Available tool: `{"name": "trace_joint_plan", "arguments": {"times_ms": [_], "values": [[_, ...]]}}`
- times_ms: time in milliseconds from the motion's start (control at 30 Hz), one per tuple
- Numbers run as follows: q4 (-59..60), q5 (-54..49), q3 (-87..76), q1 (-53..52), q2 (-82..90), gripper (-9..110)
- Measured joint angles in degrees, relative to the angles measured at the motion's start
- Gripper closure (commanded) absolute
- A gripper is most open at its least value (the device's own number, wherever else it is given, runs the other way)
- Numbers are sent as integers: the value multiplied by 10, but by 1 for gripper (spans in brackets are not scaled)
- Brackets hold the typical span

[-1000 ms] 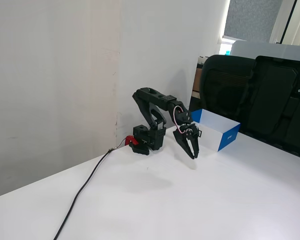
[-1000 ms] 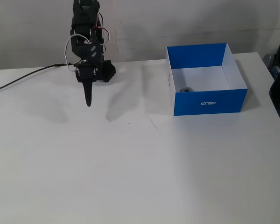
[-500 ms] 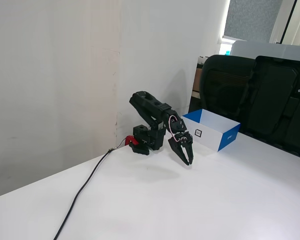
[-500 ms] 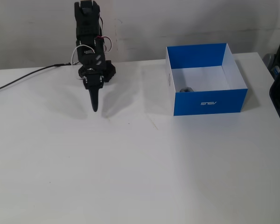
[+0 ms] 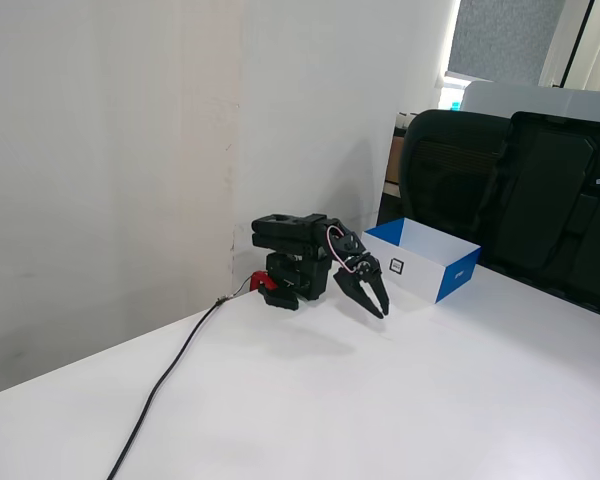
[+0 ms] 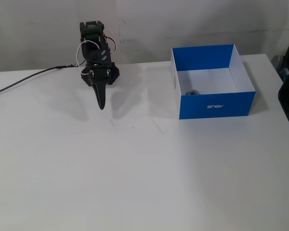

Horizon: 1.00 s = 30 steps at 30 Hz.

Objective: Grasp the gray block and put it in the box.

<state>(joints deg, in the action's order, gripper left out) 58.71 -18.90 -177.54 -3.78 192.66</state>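
1. I read a white "ASUS" logo on the blue front wall of the box (image 6: 216,106) in a fixed view; it stands upside down there.
2. In the other fixed view I see a small square black mark on the box's white side panel (image 5: 396,266), too small to read.
3. I find no other legible text.
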Motion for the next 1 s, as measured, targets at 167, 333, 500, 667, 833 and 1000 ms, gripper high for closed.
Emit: {"name": "trace_joint_plan", "arguments": {"times_ms": [167,333,500,667,833,1000], "values": [[14,0,0,0,7,101],[14,0,0,12,7,98],[14,0,0,11,7,91],[14,0,0,11,7,95],[14,0,0,11,7,97],[14,0,0,11,7,98]]}}
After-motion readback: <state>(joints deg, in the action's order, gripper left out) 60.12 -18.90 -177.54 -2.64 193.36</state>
